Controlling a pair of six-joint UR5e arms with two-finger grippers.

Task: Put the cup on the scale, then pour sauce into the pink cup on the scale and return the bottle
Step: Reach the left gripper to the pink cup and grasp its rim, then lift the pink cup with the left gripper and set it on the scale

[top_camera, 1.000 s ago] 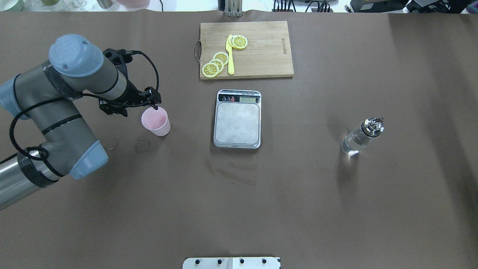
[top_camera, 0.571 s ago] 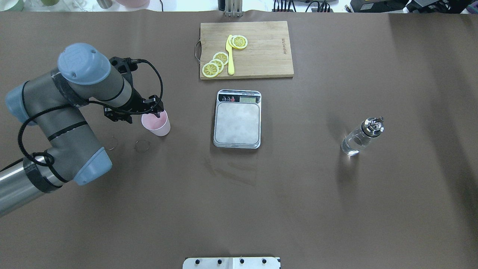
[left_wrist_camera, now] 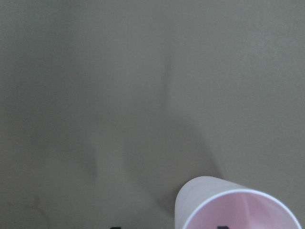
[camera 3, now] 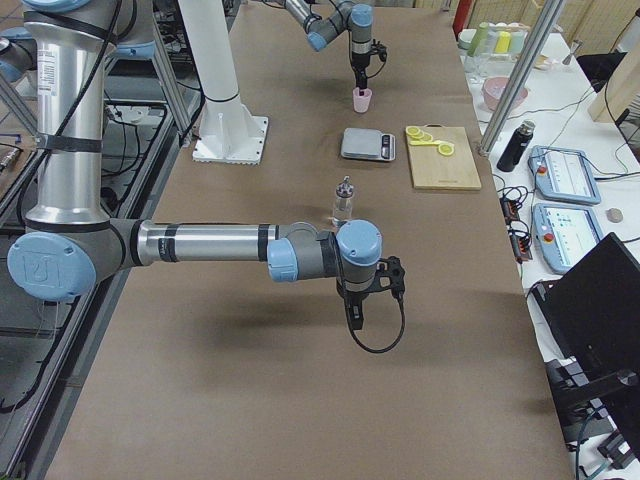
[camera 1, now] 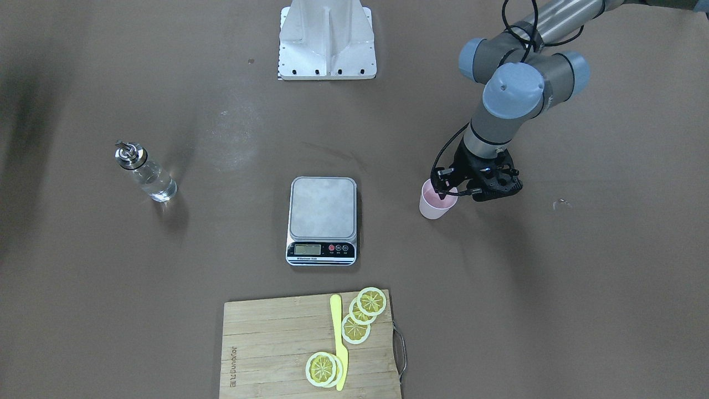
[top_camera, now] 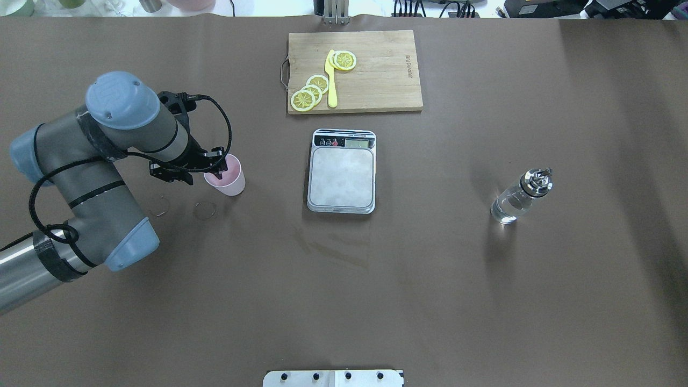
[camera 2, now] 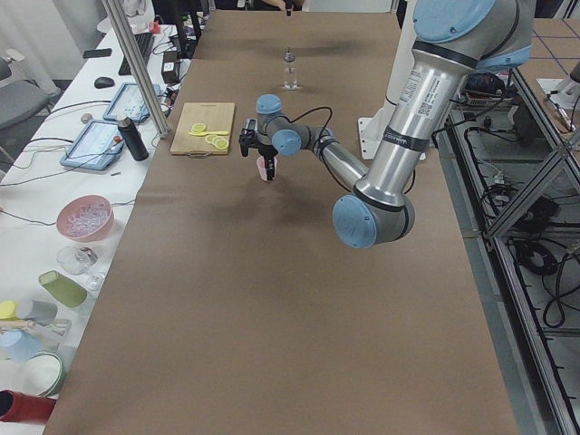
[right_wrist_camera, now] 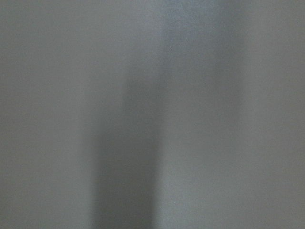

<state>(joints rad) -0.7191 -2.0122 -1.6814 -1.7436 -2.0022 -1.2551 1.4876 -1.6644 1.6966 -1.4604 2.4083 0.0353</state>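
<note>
The pale pink cup (top_camera: 230, 181) stands upright on the brown table, left of the scale (top_camera: 342, 177); it also shows in the front view (camera 1: 435, 207) and the left wrist view (left_wrist_camera: 228, 205). My left gripper (top_camera: 214, 169) is open and straddles the cup's left wall, one finger inside the rim and one outside. The scale's steel platform (camera 1: 323, 206) is bare. The clear glass bottle (top_camera: 517, 198) with its metal spout stands far right of the scale, clear liquid inside. My right gripper (camera 3: 360, 300) shows only in the exterior right view, hovering near the bottle (camera 3: 343, 198); I cannot tell if it is open.
A wooden cutting board (top_camera: 381, 80) with lemon slices and a yellow knife (top_camera: 331, 80) lies just behind the scale. The robot base plate (camera 1: 327, 44) is at the near edge. Faint ring marks (top_camera: 205, 210) lie on the table by the cup.
My left gripper has moved from above the cup's far rim down and toward the robot. It now straddles the cup's left wall. The cup, scale and bottle have not moved.
</note>
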